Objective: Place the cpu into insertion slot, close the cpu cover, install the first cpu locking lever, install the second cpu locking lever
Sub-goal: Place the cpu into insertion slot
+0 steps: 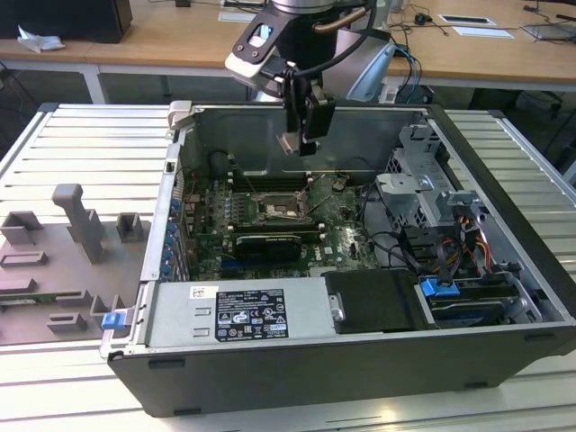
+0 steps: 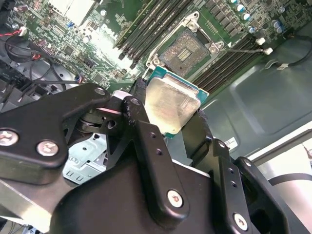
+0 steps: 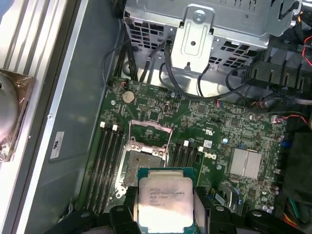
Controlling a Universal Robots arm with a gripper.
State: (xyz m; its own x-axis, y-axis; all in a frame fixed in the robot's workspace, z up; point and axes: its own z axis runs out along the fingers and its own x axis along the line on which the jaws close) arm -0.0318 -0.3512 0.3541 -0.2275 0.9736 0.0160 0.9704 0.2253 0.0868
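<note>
the cpu (image 2: 171, 105), pale silver-grey top uppermost, is clasped at two opposite edges between the black fingers (image 2: 146, 129) of the gripper (image 2: 170, 111), whose pincer is clenched on the chip. in the first wrist view the cpu (image 3: 165, 201) lies level in the gripper (image 3: 165, 210), its green edge showing around the metal top. the chip is in the air, apart from the board, over the near edge of the insertion slot (image 3: 140, 166). the slot is uncovered: its dark centre is bare inside the silvery rim. the cpu cover (image 3: 147, 146) is swung up from the far side of the slot, so the board shows through its square window. in the second wrist view the insertion slot (image 2: 185, 51) sits beyond the chip, with long memory slots (image 2: 146, 29) running beside it.

in the exterior view the gripper (image 1: 301, 137) hangs inside the open computer case (image 1: 297, 387), holding the cpu (image 1: 292, 142) well above the insertion slot (image 1: 281, 211) on the green circuit board (image 1: 346, 238). a drive cage (image 1: 418, 193) fills the case toward the exterior view's right. a grey fixture tray (image 1: 63, 261) lies outside the case at the exterior view's left, on the slatted table (image 1: 90, 153).
</note>
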